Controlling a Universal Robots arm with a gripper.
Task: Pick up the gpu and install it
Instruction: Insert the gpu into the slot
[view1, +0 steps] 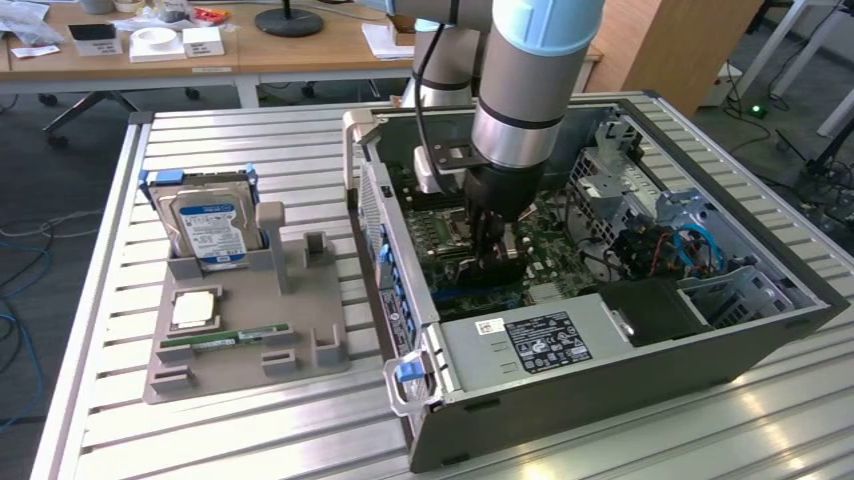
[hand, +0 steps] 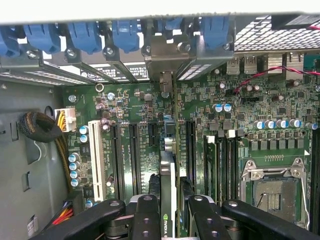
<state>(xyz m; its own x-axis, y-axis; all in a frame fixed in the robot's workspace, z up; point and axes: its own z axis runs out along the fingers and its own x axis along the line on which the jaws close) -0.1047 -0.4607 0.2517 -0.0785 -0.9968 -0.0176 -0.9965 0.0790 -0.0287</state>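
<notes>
The arm reaches straight down from above into the open computer case, its wrist vertical over the motherboard. The gripper is clamped on the gpu, fingers pressing either side of the card, which is held on edge. The card stands among the expansion slots, its silver bracket against the case's rear wall beneath the blue clips.

I see the open PC case lying on a slatted table. Motherboard exposed; CPU socket empty. Beside the case, a grey holder carries a hard drive upright, a RAM stick flat, and a CPU.
</notes>
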